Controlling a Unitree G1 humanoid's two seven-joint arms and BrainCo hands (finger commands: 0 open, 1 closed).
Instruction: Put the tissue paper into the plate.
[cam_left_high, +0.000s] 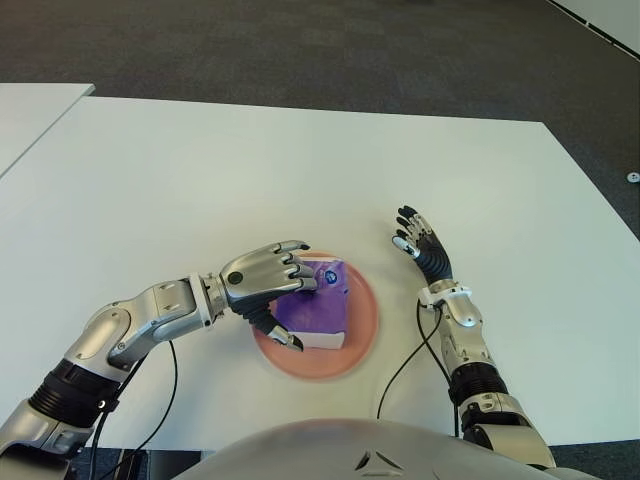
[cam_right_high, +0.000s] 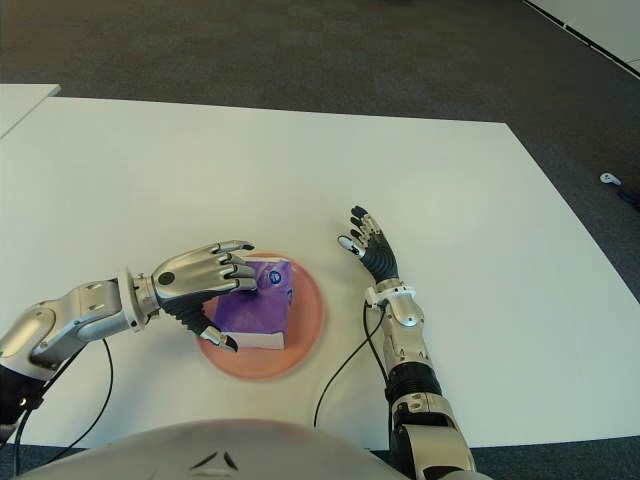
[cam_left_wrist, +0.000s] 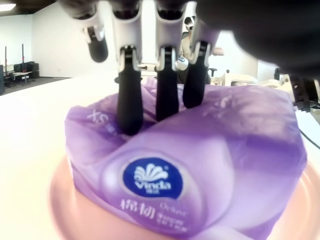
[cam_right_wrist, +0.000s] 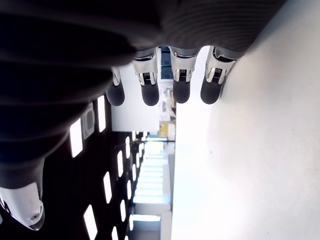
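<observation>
Left wrist view shows the left hand (cam_left_high: 268, 283) with three dark fingertips (cam_left_wrist: 131, 119) pressed into the purple tissue paper (cam_left_high: 315, 310), which already sits inside the pink plate (cam_left_high: 364, 318), while the right hand (cam_left_high: 420, 243) shows just beside the plate's right with fingers spread and holding nothing. If the fingers snag the soft wrapper on release, the pack could lift out. The white surface (cam_left_high: 200, 180) is bordered by dark carpet (cam_left_high: 300, 50).
</observation>
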